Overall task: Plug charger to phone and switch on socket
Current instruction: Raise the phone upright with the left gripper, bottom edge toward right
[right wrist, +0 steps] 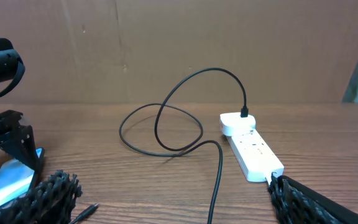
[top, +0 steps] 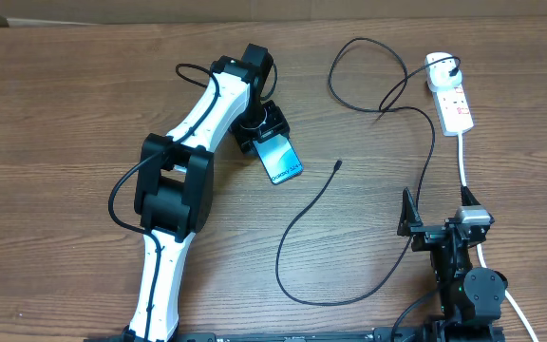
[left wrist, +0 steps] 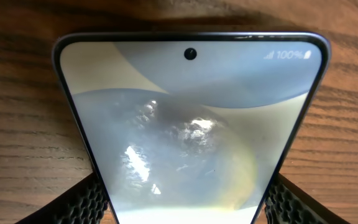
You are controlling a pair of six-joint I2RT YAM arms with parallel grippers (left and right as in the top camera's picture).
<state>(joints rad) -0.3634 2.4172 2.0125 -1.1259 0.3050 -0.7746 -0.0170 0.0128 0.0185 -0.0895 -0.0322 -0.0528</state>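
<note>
Your left claw point(top: 269, 141) grasps the phone point(top: 281, 161) by its long edges. Your right claw point(top: 437, 214) sits released, empty. The charger point(top: 277, 258) has its connector tip point(top: 338, 164) ahead-left of it on the desk point(top: 65, 114), nearer the left claw.
</note>
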